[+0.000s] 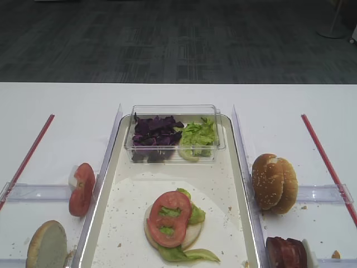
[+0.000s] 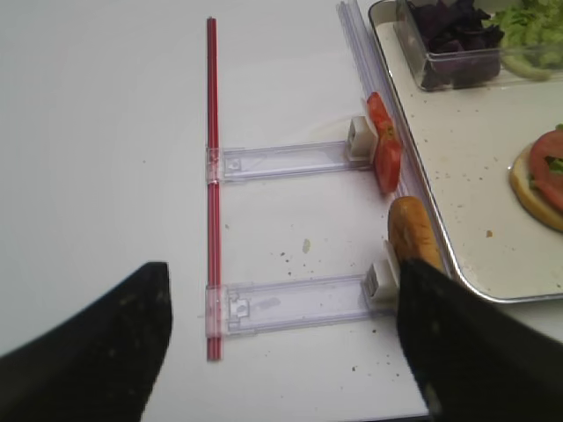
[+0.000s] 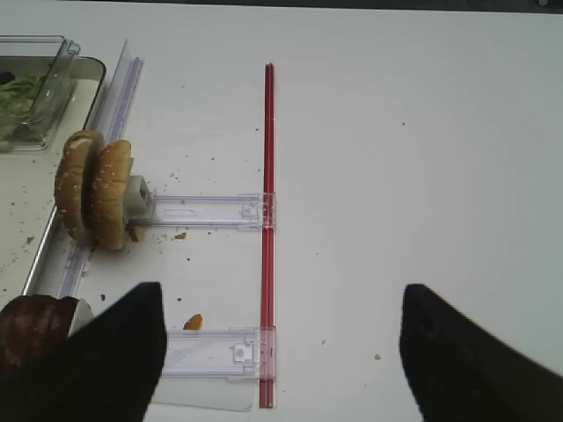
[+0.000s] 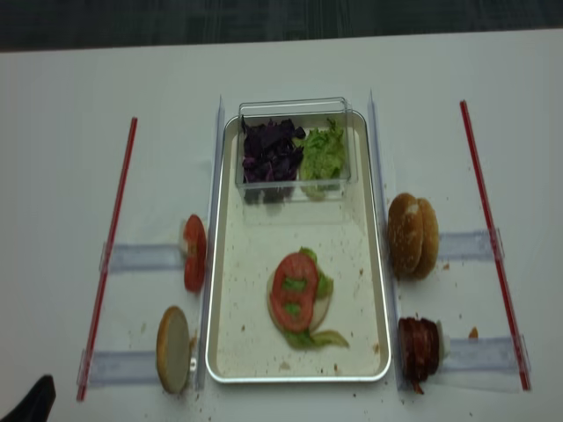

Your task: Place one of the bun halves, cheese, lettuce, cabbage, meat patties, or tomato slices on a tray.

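Tomato slices, round and red, stand left of the big metal tray. We see both end effectors spread apart, holding nothing. A thin slice could slip or tear if we squeeze badly.

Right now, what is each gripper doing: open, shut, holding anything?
Left gripper: open, holding nothing, above the table beside the tray.
Right gripper: open, holding nothing, above the table.

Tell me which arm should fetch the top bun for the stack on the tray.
Probably the right: two bun halves stand on edge on its side, seen near its open claw. The left claw, also open, has only one bun half nearby.
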Action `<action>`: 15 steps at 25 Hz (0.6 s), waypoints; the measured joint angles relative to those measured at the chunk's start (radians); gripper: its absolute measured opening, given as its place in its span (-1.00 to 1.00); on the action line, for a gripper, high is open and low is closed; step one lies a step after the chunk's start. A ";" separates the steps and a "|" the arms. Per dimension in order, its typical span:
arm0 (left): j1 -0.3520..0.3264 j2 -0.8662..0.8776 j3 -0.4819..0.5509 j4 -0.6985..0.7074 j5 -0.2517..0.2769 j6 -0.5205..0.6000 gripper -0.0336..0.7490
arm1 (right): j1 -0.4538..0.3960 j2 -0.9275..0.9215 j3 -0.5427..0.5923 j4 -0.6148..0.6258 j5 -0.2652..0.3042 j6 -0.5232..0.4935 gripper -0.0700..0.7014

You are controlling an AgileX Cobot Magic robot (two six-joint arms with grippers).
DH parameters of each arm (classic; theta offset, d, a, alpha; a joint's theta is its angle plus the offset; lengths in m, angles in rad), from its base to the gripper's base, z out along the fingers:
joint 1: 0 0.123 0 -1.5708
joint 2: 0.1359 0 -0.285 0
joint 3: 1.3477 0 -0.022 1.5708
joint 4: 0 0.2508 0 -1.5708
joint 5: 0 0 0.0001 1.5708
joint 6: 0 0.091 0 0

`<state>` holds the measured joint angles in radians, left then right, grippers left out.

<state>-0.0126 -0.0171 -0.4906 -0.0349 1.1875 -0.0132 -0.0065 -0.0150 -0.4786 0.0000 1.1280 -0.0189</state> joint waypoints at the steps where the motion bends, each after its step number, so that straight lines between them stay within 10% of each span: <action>1: 0.000 0.000 0.000 0.000 0.000 0.000 0.35 | 0.000 0.000 0.000 0.000 0.000 0.000 0.66; 15: 0.000 -0.001 0.000 0.000 0.000 0.000 0.35 | 0.000 0.000 0.000 0.000 0.000 0.000 0.66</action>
<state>-0.0126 -0.0177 -0.4906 -0.0349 1.1875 -0.0132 -0.0065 -0.0150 -0.4786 0.0000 1.1280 -0.0189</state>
